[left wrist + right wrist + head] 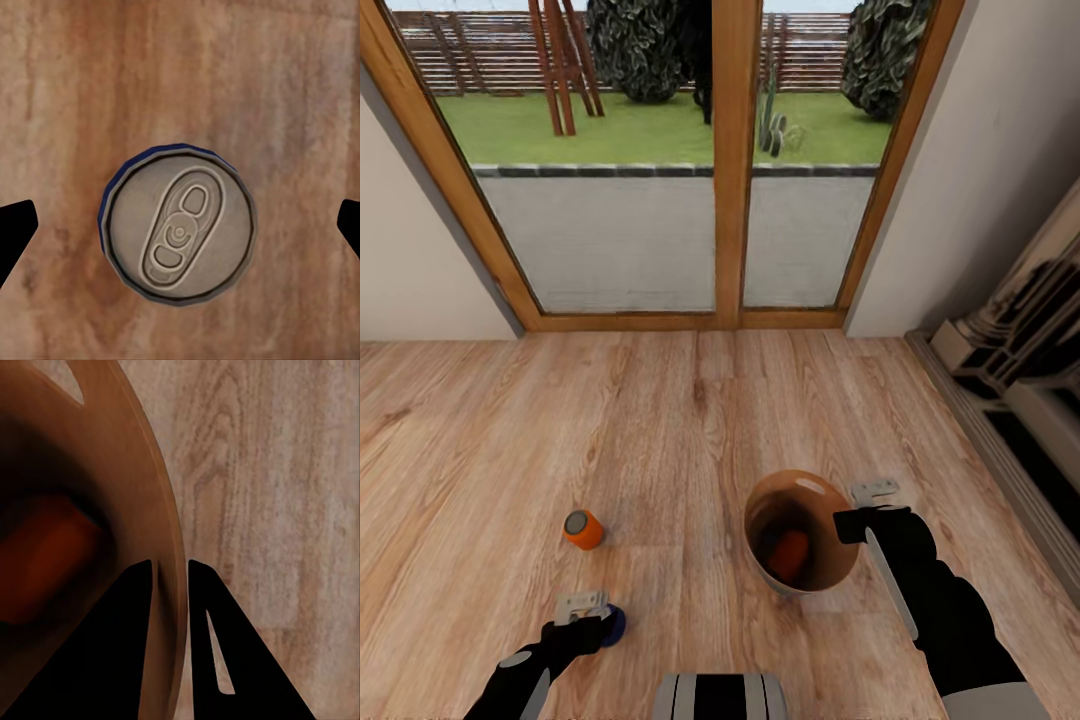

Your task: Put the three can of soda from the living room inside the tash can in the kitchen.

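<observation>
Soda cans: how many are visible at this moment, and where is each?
3. An orange can lies on the floor, a blue can stands under the left gripper, and another orange one sits inside the bin.

We see a light wood plank floor (690, 420) running to wood-framed glass doors (725, 160) at the far side — beyond them a paved strip, lawn and a slatted fence. Pale walls (1000, 150) flank the doors; a pale moulded unit (1020, 330) stands at right.
</observation>
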